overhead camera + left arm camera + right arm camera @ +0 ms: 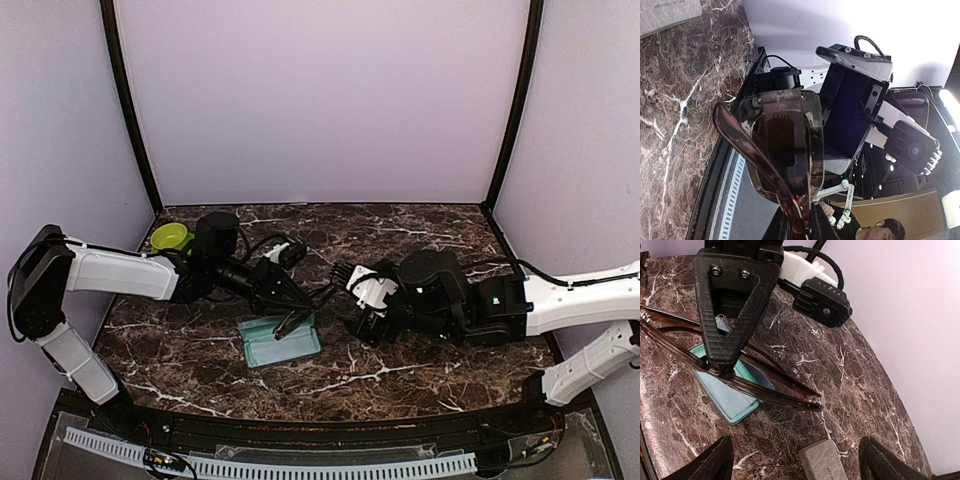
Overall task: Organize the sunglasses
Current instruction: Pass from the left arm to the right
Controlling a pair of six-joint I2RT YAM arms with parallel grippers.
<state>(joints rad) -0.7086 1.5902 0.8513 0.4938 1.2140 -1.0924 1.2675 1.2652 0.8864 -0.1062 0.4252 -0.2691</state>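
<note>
**Sunglasses [782,145] held over teal case**

Bench [420,370] of dark, white-veined marble fills the floor of the booth, with pale walls on three sides. Both arms reach in towards its middle and nearly meet there: the left arm [115,272] comes from its own side, and the right arm [580,295] stretches in low from the other.

The left tool [288,295] is clamped on the sunglasses, a thick-framed pair with dark reddish-brown lenses. From its wrist camera the lenses sit close up with one temple running towards the lens. From the right wrist you can see the long brown temples pinched under a black finger and stretching out across the case below.

The right tool [350,298] faces it, just beside the glasses. Its fingers [715,462] are spread wide with nothing between them.

A teal case [262,352] lies open and flat on the bench, pale blue inside, right under the held pair. Whether the glasses touch it I cannot tell.

A grey case [822,460] lies closed on the marble near the right tool. A small green bowl [172,237] sits at the back left, behind the left arm.
</note>
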